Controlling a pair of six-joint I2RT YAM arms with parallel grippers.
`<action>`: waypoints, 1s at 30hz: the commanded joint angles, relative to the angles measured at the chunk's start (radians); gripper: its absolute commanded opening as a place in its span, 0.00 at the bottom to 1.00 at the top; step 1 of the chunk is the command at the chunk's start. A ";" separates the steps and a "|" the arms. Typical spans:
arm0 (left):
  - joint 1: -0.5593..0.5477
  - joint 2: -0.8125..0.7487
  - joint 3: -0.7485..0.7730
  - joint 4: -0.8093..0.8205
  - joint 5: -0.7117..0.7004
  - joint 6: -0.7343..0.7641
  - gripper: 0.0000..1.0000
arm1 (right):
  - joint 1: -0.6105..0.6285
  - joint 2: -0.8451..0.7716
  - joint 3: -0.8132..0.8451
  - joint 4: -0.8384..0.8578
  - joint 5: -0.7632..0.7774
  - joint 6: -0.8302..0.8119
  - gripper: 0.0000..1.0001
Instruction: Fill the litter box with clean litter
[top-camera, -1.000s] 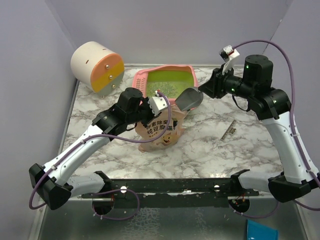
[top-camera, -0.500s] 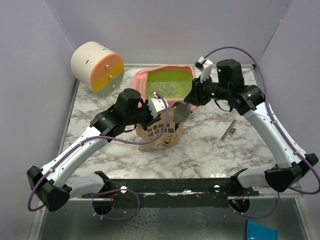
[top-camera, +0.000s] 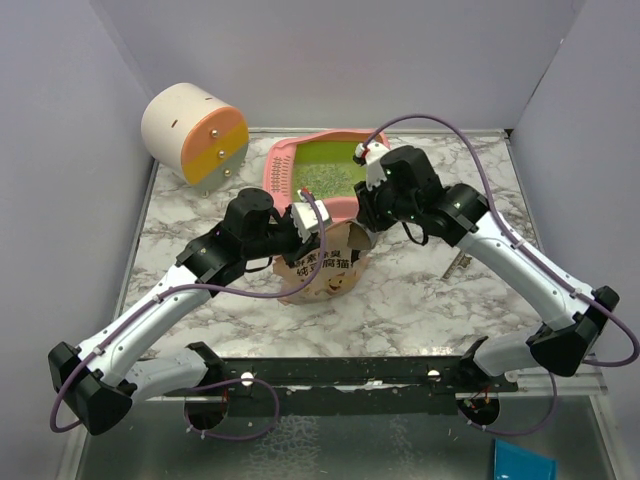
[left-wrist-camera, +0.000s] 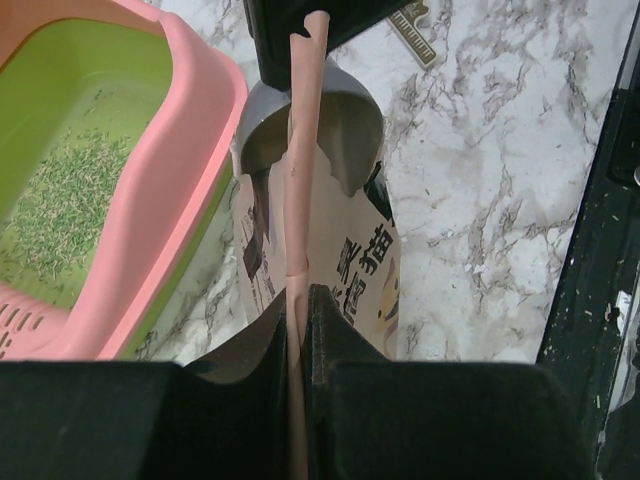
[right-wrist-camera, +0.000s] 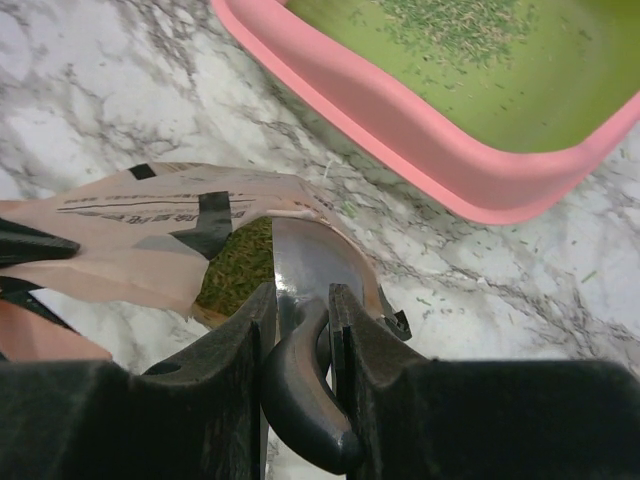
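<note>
A marble tabletop (top-camera: 430, 290) is sitting between grey walls (top-camera: 350, 60), lying open at the near side, with a cream-and-orange cylinder (top-camera: 195, 133) resting far left. The litter box (top-camera: 275, 165) is lying far centre, its green basin holding a thin scatter of clean litter (left-wrist-camera: 70, 200). Just near it, the left gripper (left-wrist-camera: 297, 300) is pinching the beige pouch's (top-camera: 322, 272) top edge, while the right gripper (right-wrist-camera: 303, 300) is gripping a grey scoop (right-wrist-camera: 310, 265) dipping into the pouch's granules.

Marble table (top-camera: 420, 290): litter box (top-camera: 278, 172), pouch (top-camera: 318, 272), cylinder (top-camera: 195, 133)
</note>
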 joint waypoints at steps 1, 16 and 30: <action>0.002 -0.014 -0.005 0.077 0.071 -0.045 0.00 | 0.063 0.005 -0.033 0.025 0.305 -0.020 0.01; 0.001 -0.064 -0.024 0.107 0.055 -0.053 0.00 | 0.080 0.083 -0.255 0.158 0.186 0.031 0.01; 0.001 -0.071 -0.034 0.115 0.042 -0.041 0.00 | 0.093 0.062 -0.369 0.189 -0.053 0.139 0.01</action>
